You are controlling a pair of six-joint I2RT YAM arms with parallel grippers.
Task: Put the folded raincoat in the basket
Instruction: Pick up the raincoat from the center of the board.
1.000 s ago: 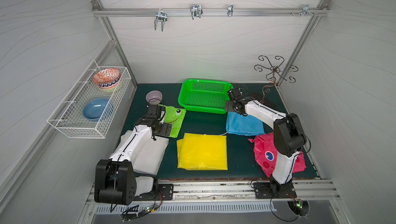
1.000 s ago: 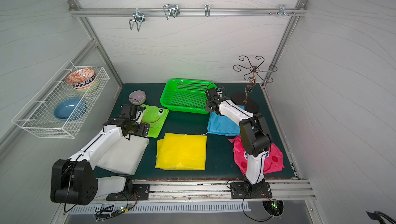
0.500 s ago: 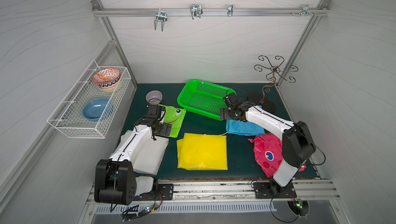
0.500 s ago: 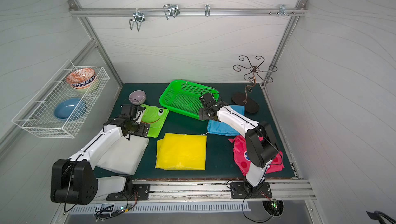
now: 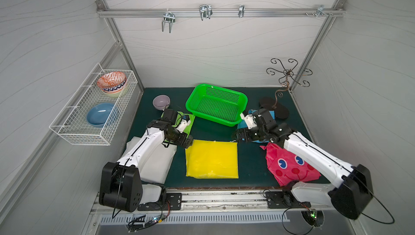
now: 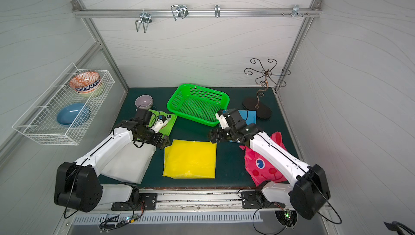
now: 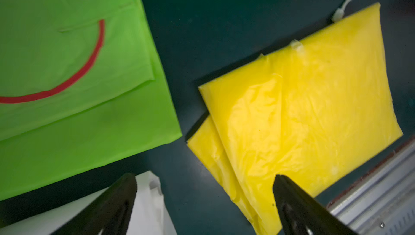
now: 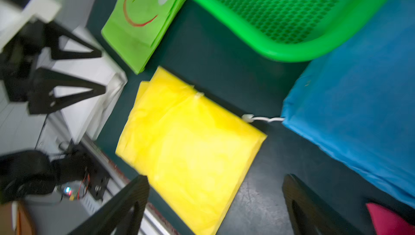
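Grippers first: my left gripper (image 5: pixel 188 143) and right gripper (image 5: pixel 236 137) both stand spread wide and empty, hovering at the two far corners of the yellow raincoat (image 5: pixel 212 158). It lies folded flat in the middle of the desk (image 5: pixel 251 172), near the basket (image 5: pixel 211 118) but not in it. I take it for my target, since both arms flank it. My worry is the slick plastic: a pinch on the top layer alone could let the fold spill open on the lift. The white cord toggle (image 8: pixel 247 117) of the blue raincoat (image 8: pixel 359 87) lies right at a yellow corner and could snag. The right wrist view is blurred, so I cannot tell whether they touch, and my right arm hides most of the blue one from above.
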